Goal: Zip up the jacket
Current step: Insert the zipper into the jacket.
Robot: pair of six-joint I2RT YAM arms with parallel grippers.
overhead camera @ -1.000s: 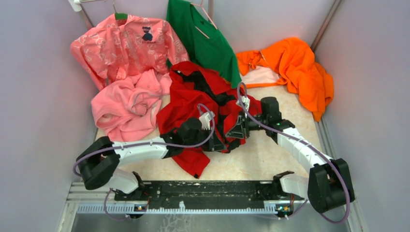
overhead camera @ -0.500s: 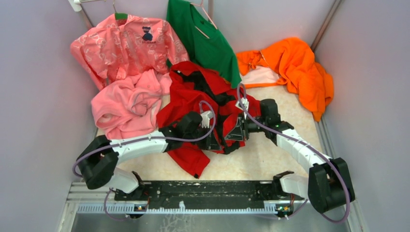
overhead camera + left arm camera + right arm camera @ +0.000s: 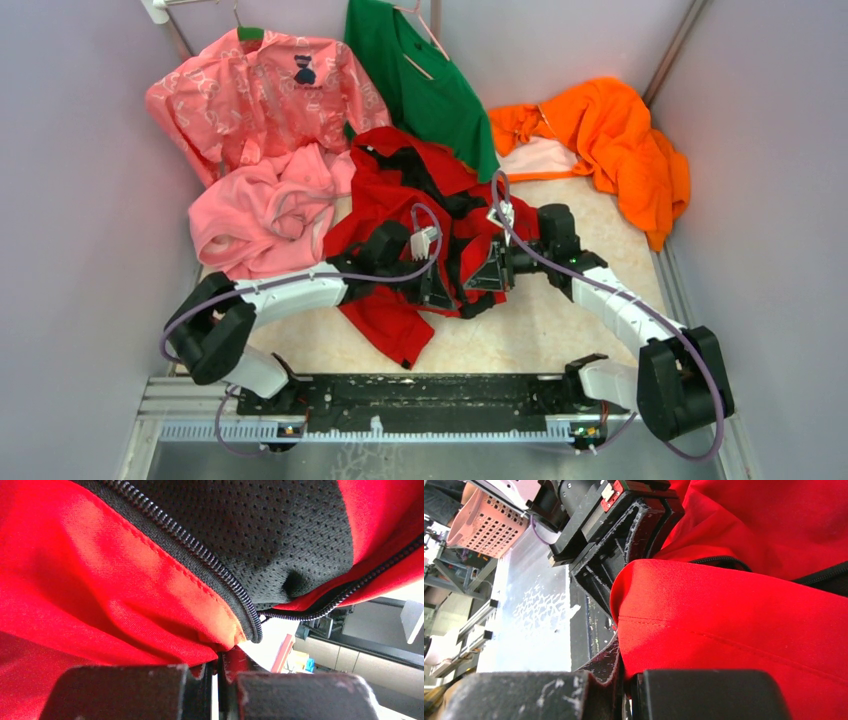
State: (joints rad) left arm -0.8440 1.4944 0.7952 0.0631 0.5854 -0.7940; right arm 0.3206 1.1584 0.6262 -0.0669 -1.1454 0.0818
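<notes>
Top view: bright red jacket crumpled at the middle of the tabletop, front open, dark lining showing; pink fleece touching it on the left, orange garment well apart at far right. Close together at the jacket's near edge, left claw and right claw, each pinched tight on red cloth.

Left wrist view: clamped on a red fold just below the end of the dark zipper, black mesh lining above.

Right wrist view: closed on a red hem fold, left claw just beyond
</notes>
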